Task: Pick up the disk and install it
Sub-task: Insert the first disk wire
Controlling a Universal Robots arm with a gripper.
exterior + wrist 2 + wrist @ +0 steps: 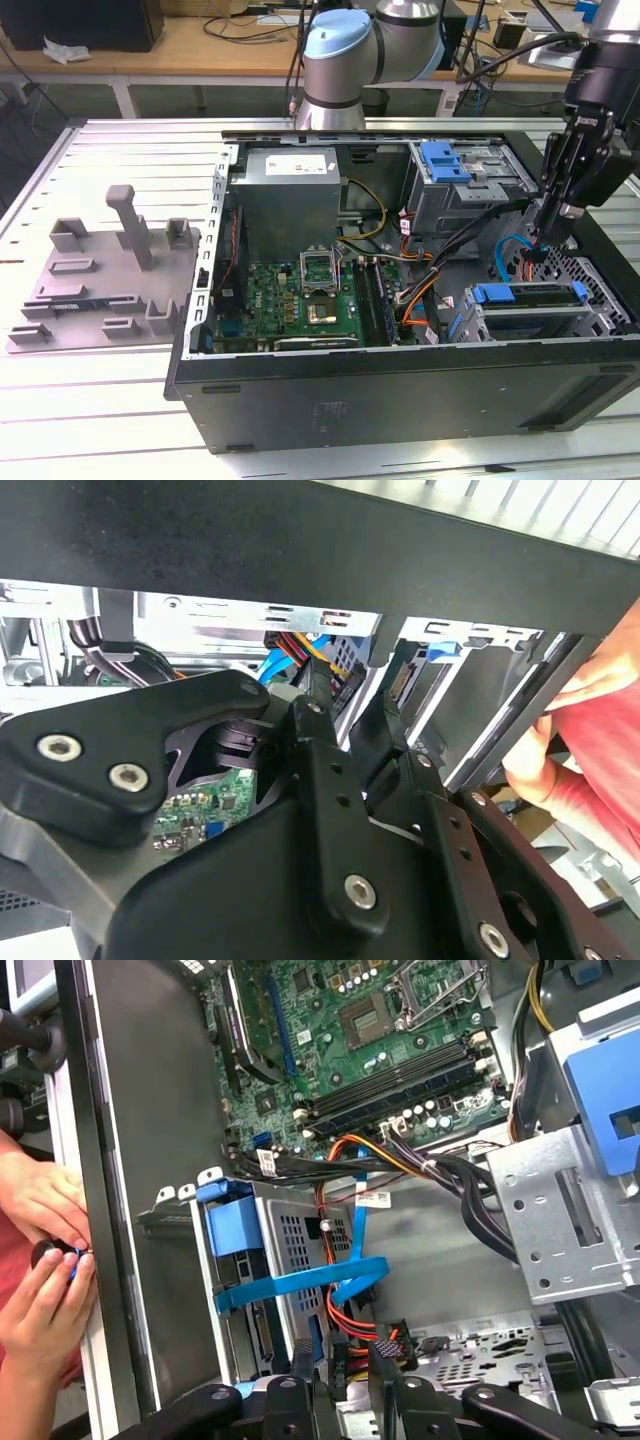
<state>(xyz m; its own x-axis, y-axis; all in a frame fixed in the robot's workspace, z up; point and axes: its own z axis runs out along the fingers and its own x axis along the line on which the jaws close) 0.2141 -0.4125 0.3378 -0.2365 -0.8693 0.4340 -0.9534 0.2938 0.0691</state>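
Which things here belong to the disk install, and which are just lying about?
Job in hand: disk in its blue carrier, inside the computer case; gripper near it.
Lying about: grey fixture tray; power supply; motherboard; person's hand at the case edge.

- A green motherboard (330,1055) lies inside the open computer case (130,1160).
- The disk's blue carrier frame (228,1222) sits at the end of a perforated grey drive cage (300,1245).
- A flat blue cable (300,1286) crosses that cage.
- A black cable bundle (470,1190) runs beside a silver bracket (560,1220).
- The hand (343,1365) hangs above red wires, its fingertips apart and holding nothing.
- A person's fingers (45,1295) rest outside the case wall.
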